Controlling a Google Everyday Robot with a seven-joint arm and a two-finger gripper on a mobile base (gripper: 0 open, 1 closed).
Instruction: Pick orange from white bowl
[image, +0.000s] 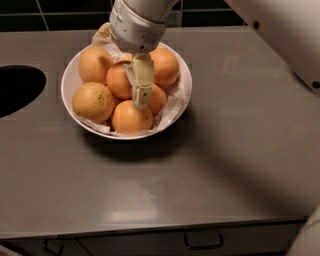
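The white bowl (70, 75), lined with crumpled white paper, stands on the grey counter at the upper left. It holds several oranges. A deep orange one (119, 80) lies in the middle, with others behind, left, right and in front (131, 117). My gripper (141, 100) hangs tilted over the bowl's centre. Its tip is still above the fruit, between the middle orange and the one to its right (157, 99), just above the front one. The arm's white wrist covers the bowl's far rim.
A dark round opening (17, 90) is cut into the counter at the left edge. The counter's front edge, with drawer handles (202, 242) below it, runs along the bottom. The robot's white arm (285, 35) fills the upper right corner. Dark tiles line the back wall.
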